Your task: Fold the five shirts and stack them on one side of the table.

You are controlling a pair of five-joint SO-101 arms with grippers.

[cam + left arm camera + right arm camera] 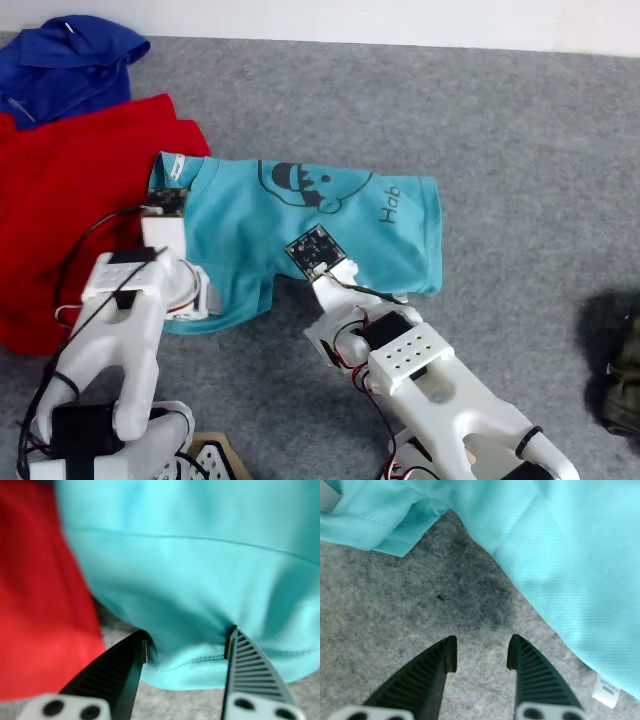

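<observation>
A teal shirt (320, 215) with a dark cartoon print lies partly folded in the middle of the grey table. My left gripper (165, 205) sits at its left edge, beside the red shirt (70, 200). In the left wrist view this gripper (187, 645) is open, its fingers straddling a bunched teal hem (190, 670), with red cloth (35, 605) alongside. My right gripper (315, 250) hovers at the teal shirt's near edge. In the right wrist view it (481, 652) is open over bare grey surface, with teal fabric (570, 555) just beyond the fingertips.
A blue shirt (65, 60) lies at the far left corner, partly on the red one. A dark garment (625, 370) sits at the right edge. Bare grey table (520, 130) stretches to the right of and behind the teal shirt. A white label (606, 690) hangs from the teal cloth.
</observation>
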